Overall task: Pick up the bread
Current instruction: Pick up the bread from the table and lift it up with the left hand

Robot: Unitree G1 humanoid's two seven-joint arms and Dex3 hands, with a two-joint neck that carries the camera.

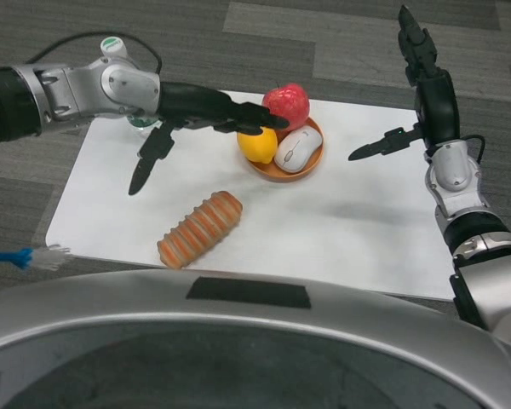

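Orange-brown bread (pixel 200 228) lies untouched in front of the bowl (pixel 311 164); the spread left hand (pixel 200 115) should be lowered squarely over its middle.

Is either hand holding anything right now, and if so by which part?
Nothing is held. The left hand hovers open beyond the bread; the right hand is open, raised.

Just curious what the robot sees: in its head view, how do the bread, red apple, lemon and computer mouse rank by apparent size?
1. bread, clearly largest.
2. red apple and computer mouse look about alike; unsure.
3. lemon, partly hidden by the left hand, looks smallest.
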